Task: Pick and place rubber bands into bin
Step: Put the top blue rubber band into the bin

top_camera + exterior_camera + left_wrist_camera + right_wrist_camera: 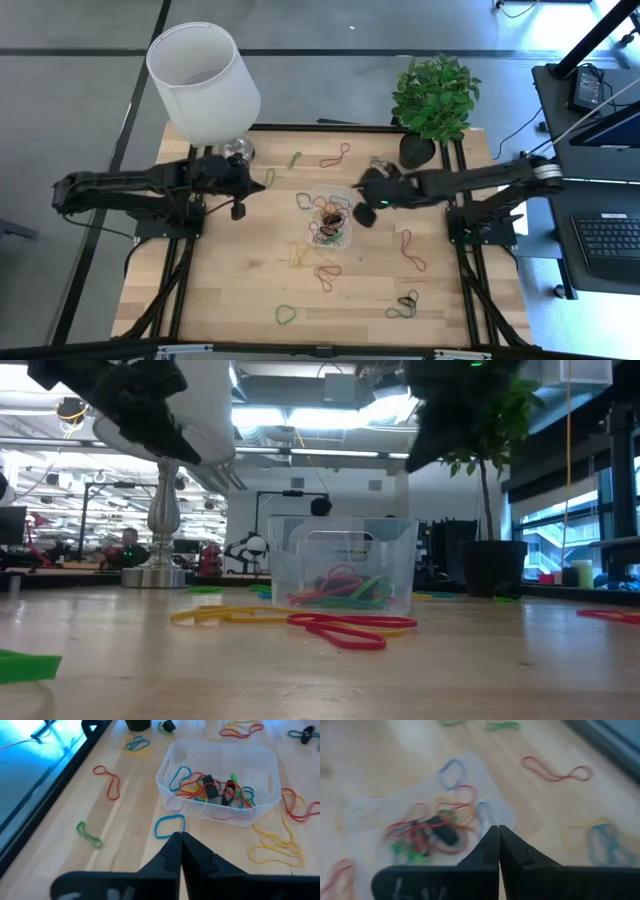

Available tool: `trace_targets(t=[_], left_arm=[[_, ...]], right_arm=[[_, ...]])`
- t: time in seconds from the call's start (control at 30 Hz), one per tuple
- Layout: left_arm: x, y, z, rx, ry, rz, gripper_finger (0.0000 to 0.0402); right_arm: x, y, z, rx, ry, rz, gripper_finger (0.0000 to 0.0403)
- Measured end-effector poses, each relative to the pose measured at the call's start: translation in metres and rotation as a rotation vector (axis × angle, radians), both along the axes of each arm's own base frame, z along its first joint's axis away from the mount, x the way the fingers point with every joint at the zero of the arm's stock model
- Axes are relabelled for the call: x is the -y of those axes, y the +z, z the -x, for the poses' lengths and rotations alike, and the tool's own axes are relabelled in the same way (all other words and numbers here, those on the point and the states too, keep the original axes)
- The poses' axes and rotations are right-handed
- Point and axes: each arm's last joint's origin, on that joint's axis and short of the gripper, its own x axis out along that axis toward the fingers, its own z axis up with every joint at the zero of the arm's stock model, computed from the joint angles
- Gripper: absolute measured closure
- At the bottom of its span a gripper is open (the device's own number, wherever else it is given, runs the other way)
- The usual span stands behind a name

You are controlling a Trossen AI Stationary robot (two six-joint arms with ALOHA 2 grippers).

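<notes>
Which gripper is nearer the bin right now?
Right. The right gripper hangs shut just off the bin's right edge; the left gripper, also shut, sits farther off to its left.

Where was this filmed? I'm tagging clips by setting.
Probably an open lab or workshop: a wooden table on a concrete floor, exposed ceiling ducts, and a laptop on a side bench.

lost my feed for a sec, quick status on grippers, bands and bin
Left gripper shut, empty, left of bin. Right gripper shut, holding something, at bin's right edge. Some rubber bands binned, many loose on table. Nothing blocking.
</notes>
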Motion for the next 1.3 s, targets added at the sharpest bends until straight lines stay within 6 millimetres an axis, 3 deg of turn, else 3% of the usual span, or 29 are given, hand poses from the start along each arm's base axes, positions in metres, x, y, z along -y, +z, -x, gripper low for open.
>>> trace_targets(t=[0.2,0.47,0.6,0.73,0.97,1.3], left_arm=[[-0.005,-0.001,0.004,-0.003,-0.044,-0.014,0.04],[-0.013,-0.001,0.006,-0.005,-0.064,-0.026,0.04],[-0.014,-0.001,0.006,0.0,-0.078,-0.008,0.04],[-0.014,-0.002,0.007,-0.002,-0.083,-0.003,0.0399],[-0.014,-0.002,0.007,-0.001,-0.078,0.002,0.0399],[-0.014,-0.002,0.007,0.002,-0.071,0.012,0.0399]], right_arm=[[0.03,-0.002,-0.058,-0.281,-0.073,0.046,0.0401],[0.111,-0.017,-0.103,-0.448,-0.15,-0.096,0.0401],[0.156,-0.03,-0.1,-0.493,-0.224,-0.201,0.0401],[0.186,-0.047,-0.085,-0.617,-0.285,-0.257,0.0401],[0.203,-0.081,-0.076,-0.825,-0.201,-0.31,0.0398],[0.226,-0.11,-0.07,-0.895,-0.197,-0.348,0.0353]])
